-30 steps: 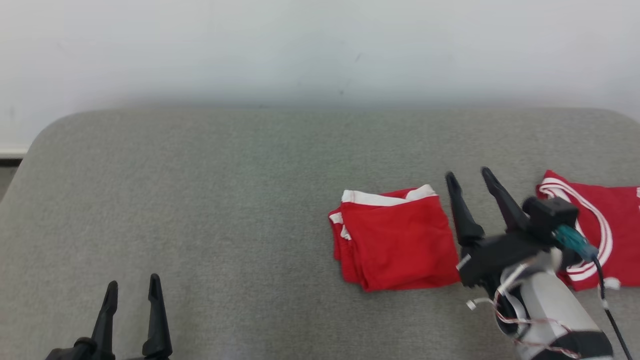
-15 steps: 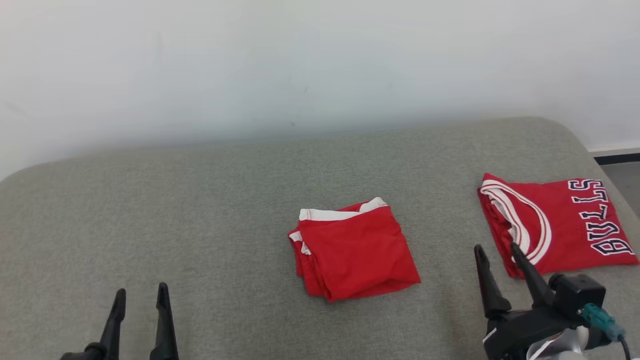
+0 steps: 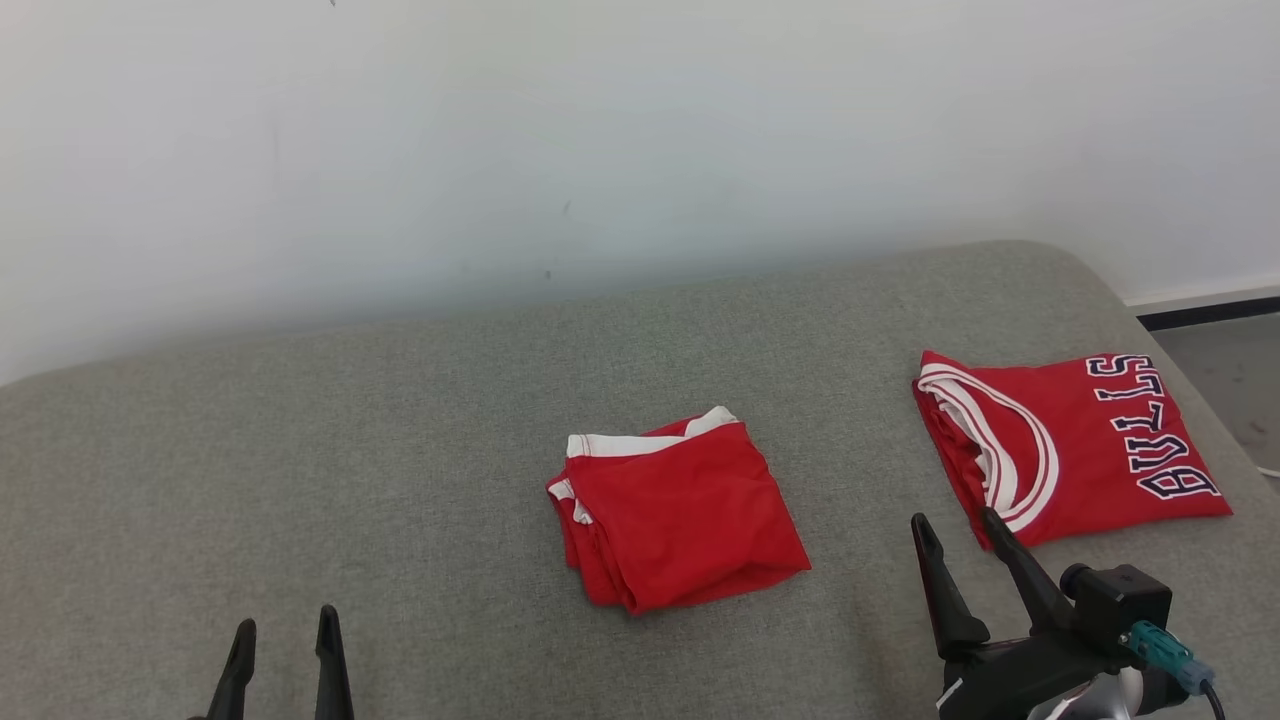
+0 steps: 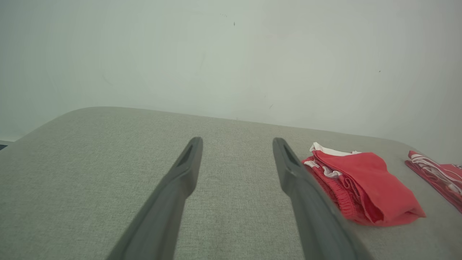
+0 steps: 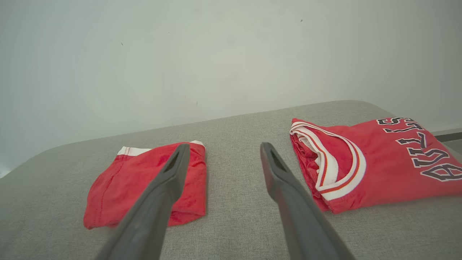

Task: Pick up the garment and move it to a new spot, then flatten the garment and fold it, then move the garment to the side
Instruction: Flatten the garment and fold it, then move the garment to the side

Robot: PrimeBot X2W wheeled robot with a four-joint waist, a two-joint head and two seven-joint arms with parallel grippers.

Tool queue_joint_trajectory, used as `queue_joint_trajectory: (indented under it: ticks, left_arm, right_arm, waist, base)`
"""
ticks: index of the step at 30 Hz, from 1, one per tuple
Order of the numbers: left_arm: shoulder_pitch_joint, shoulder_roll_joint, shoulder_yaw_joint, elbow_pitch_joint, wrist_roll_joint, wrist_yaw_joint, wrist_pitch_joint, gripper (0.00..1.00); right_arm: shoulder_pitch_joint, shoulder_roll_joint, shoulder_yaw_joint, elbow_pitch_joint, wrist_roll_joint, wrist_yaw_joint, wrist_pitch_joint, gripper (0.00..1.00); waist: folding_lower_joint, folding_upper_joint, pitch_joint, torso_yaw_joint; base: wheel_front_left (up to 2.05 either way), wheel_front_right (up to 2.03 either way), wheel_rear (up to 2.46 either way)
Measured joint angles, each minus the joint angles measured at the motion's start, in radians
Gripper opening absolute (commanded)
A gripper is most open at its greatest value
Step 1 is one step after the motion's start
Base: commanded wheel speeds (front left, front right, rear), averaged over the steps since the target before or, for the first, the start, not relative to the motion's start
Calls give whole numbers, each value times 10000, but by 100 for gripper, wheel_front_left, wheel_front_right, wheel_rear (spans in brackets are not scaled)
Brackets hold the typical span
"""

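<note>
A red garment with white trim [image 3: 680, 520], folded into a small square, lies mid-surface on the grey cushion [image 3: 350, 470]. It also appears in the left wrist view [image 4: 364, 187] and the right wrist view [image 5: 115, 184]. A second folded red garment, a jersey lettered BULLS [image 3: 1080, 450] [image 5: 382, 169], lies to its right; its edge [image 4: 438, 177] shows too. My right gripper [image 3: 954, 518] [image 5: 224, 145] hangs open between the two, nearer me, touching neither. Open and empty, my left gripper [image 3: 285, 625] [image 4: 237, 141] hovers at the near left.
The cushion's rounded right end [image 3: 1150, 300] drops to grey floor [image 3: 1225, 370] just past the jersey. A pale wall [image 3: 640, 150] backs the cushion. Bare grey fabric stretches across the left half.
The head camera has swung right and up, bringing the whole jersey into view. My right gripper has drawn back from beside the folded red garment toward the near edge. Both grippers stay open.
</note>
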Motion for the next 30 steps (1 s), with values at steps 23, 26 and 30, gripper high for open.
queue_joint_trajectory:
  ticks: [23,26,30]
  left_arm:
    - [267,0,-387,-180,-113,268,0,100]
    - [248,0,-447,-207,-111,265,0,100]
    - [178,0,-516,-236,-98,198,0,100]
  right_arm:
    - [-32,0,-40,61,79,0,190,100]
    - [-223,-109,67,61,21,0,385,100]
    - [-739,-291,253,226,27,2,947,100]
  waist:
    - [1,1,-16,207]
    - [1,1,47,302]
    - [1,1,146,445]
  base:
    - [0,0,0]
    - [0,0,0]
    - [0,0,0]
